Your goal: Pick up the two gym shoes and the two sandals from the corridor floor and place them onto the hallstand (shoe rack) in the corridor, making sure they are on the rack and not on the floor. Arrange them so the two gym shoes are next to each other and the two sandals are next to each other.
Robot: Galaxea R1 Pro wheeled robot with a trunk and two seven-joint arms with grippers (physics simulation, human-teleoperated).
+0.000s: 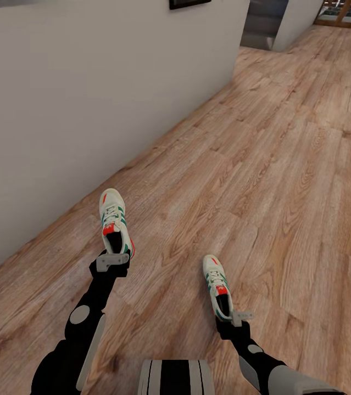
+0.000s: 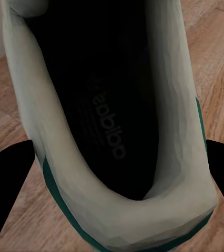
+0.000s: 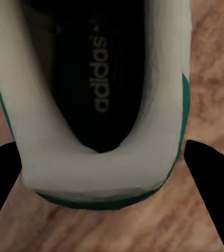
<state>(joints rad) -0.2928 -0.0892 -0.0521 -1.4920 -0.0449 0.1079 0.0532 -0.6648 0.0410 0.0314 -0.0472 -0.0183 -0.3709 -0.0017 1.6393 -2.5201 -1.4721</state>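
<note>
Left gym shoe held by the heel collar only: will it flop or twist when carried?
Likely droops: the left gripper flanks just the heel of the left gym shoe, so the long toe end overhangs. The collar looks padded and may squash. Probably light for its size.

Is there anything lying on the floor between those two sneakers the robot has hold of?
No. In the head view, only bare wood floor lies between the left sneaker and the right sneaker.

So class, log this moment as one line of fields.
left gripper: grips left gym shoe heel | right gripper: grips right gym shoe heel | hallstand, sandals: unseen
</note>
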